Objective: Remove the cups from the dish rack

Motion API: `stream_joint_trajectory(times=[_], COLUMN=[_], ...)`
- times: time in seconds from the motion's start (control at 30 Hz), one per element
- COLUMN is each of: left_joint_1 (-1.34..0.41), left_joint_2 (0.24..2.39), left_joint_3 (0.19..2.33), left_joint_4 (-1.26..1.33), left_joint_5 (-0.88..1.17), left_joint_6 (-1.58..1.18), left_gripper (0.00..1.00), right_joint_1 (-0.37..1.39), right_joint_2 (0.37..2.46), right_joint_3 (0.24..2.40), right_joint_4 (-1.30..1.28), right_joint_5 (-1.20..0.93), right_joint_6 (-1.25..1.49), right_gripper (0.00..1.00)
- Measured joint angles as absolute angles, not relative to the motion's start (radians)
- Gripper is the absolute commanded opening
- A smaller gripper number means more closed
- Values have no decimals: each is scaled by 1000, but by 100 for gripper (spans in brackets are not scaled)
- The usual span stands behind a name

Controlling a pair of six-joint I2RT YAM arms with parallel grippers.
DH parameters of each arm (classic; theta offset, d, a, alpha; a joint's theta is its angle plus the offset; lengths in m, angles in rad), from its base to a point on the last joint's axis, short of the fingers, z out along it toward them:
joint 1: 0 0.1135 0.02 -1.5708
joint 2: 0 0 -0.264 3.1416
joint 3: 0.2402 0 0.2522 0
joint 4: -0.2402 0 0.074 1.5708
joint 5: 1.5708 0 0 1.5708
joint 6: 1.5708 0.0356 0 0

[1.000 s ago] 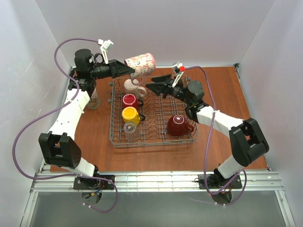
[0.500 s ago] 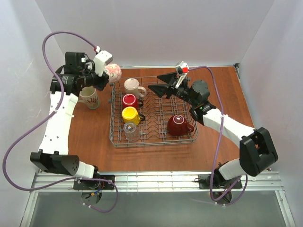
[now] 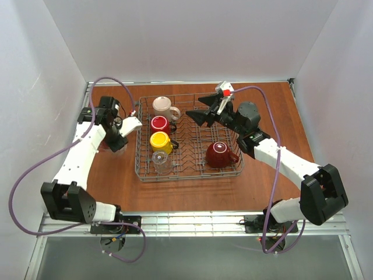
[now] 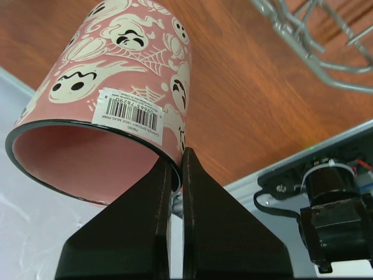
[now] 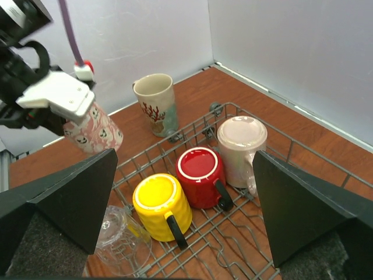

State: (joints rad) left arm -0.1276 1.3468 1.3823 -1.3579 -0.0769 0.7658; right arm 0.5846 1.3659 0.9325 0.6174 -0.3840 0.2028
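Nearest in the dish rack (image 3: 192, 174) sat a clear glass (image 3: 162, 162) on the left and a dark red mug (image 3: 218, 153) on the right. Behind the glass ran a row of three, bottoms up: a yellow mug (image 5: 160, 204), a red mug (image 5: 198, 169), then a beige mug (image 5: 242, 140) at the far end. The right gripper (image 3: 198, 109) hung over the rack's far middle, fingers wide apart and holding nothing. Just left of the rack and outside it, the left gripper (image 4: 178, 175) had its fingers clamped on the rim of a pink ghost-print mug (image 4: 116, 76), which was tilted over the table (image 4: 250, 116). Beyond that, a cream mug (image 5: 155, 104) with a coral print stood upright on the table.
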Motion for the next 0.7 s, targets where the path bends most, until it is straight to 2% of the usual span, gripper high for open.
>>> stream_joint_trajectory(times=[0.23, 0.67, 0.7], left_joint_1=[-128, -131, -131], left_joint_2=[1438, 1562, 1563], left_joint_3=[1267, 1235, 1235], left_joint_4=[-1279, -1169, -1169], left_joint_5=[-123, -197, -197], left_joint_6=[806, 840, 841], left_gripper=[0, 0, 2], right_joint_1=[585, 585, 585], right_joint_2=[1363, 1349, 1349], right_joint_3=[897, 885, 885], right_joint_4=[588, 574, 574], right_joint_5=[-364, -342, -342], right_joint_6=[173, 142, 141], right_gripper=[89, 89, 89])
